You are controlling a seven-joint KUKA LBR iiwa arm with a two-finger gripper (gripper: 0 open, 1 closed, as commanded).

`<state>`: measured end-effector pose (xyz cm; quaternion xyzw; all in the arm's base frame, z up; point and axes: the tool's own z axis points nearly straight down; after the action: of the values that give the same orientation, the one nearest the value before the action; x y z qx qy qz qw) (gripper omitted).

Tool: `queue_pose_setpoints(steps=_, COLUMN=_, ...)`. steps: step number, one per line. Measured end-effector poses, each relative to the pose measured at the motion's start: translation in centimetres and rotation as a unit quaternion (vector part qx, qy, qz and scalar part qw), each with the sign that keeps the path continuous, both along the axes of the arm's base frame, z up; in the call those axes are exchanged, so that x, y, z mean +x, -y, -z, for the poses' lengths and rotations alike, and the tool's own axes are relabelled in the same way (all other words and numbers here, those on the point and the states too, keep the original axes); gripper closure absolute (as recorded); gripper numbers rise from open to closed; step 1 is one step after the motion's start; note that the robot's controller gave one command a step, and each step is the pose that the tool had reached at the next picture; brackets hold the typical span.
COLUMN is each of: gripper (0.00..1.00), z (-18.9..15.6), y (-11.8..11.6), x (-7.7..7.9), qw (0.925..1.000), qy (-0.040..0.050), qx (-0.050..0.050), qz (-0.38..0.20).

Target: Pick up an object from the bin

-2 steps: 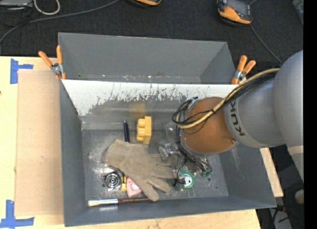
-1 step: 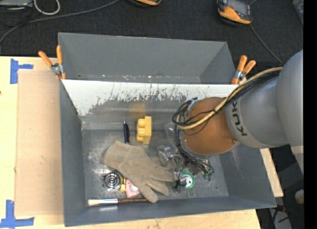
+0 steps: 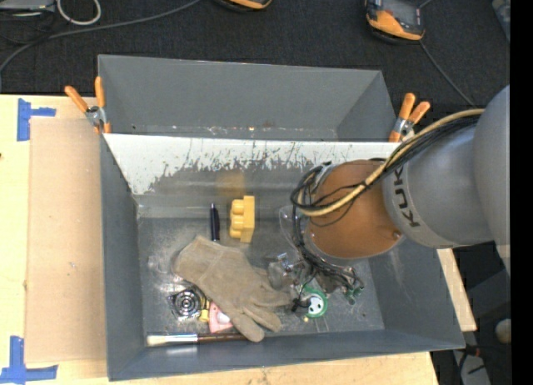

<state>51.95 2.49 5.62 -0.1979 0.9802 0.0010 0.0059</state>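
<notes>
The gripper [image 3: 310, 285], its opening not to be told beneath the orange wrist cover [image 3: 350, 208], was seen low in the grey bin's [image 3: 117, 233] near right part, just over a small round green-and-white thing [image 3: 315, 305], with a tan glove [image 3: 221, 279] laid beside it and a yellow block [image 3: 242, 217] set farther back.

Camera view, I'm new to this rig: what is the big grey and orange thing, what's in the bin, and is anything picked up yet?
One camera looks down into a grey metal bin. The big grey shape from the right is the robot arm; the orange part is its wrist cover. Its gripper is down near a small green-and-white round thing, beside a tan glove. A yellow block and dark pen lie further back. I cannot tell whether anything is held.
</notes>
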Motion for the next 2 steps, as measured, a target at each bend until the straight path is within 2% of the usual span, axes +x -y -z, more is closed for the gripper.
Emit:
queue_pose_setpoints(steps=1, gripper=1.0, z=-0.7, y=-0.2, x=-0.1, qw=0.9999, qy=-0.0013, qx=0.0, qz=-0.013)
queue_pose_setpoints(steps=2, gripper=1.0, z=-10.5, y=-0.8, x=-0.2, qw=1.0, qy=-0.0028, qx=0.001, qz=0.005)
